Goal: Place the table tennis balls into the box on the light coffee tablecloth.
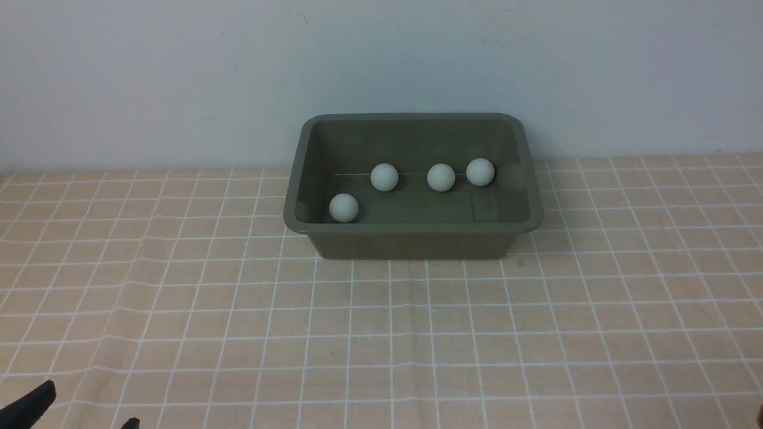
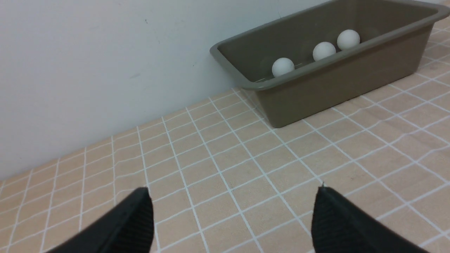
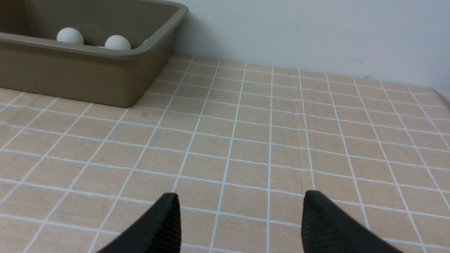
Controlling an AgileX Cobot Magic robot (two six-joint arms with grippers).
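The dark olive-grey box stands at the back middle of the light coffee tablecloth, against the wall. Several white table tennis balls lie inside it: one at the near left corner, the others in a row across the floor. The left wrist view shows the box with three balls. In the right wrist view the box shows two balls. My left gripper is open and empty, low at the front left. My right gripper is open and empty over bare cloth.
A pale wall rises straight behind the box. The cloth has soft creases at the front left. The right wrist view shows the cloth's far right corner near the wall.
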